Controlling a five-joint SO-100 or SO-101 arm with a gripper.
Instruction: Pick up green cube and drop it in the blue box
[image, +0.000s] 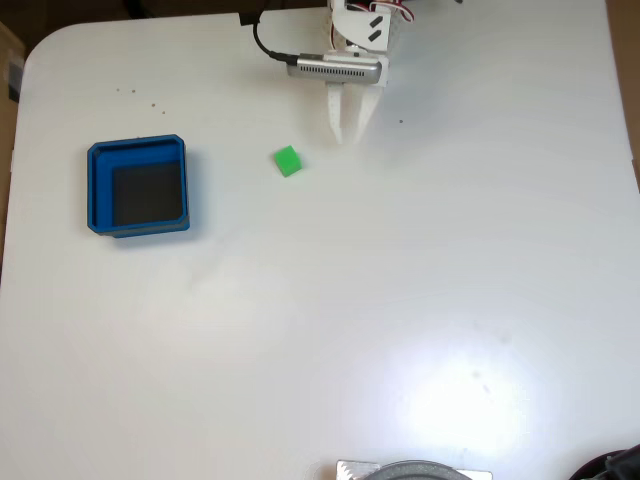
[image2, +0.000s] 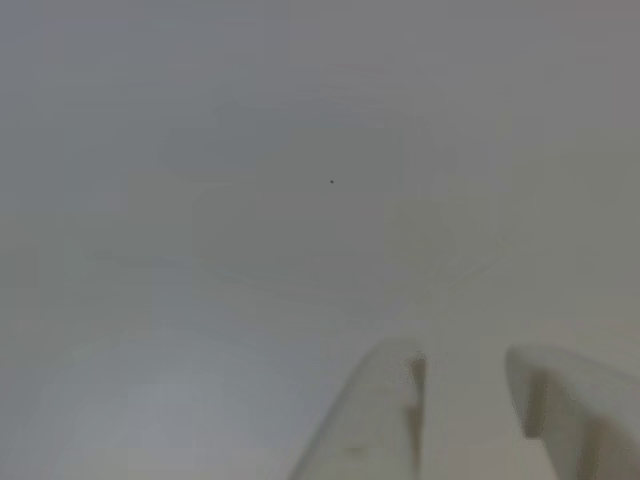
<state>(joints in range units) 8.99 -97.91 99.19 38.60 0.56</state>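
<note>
While the cube (image: 288, 161) sits at the box's (image: 98, 190) three o'clock, the pincer (image: 350, 134) hangs slightly parted, empty

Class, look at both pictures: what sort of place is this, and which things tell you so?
Probably a hobby or lab bench for robot practice: a plain white table, a small arm's open claw hanging above it, and two props laid out, a green cube and a blue box.

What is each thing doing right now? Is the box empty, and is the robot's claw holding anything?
green cube: lying on the white table, free, left of the end effector in the fixed view.
blue box: empty, dark floor bare.
end effector: open slightly, holding nothing, fingertips beside the cube, not touching.
</note>
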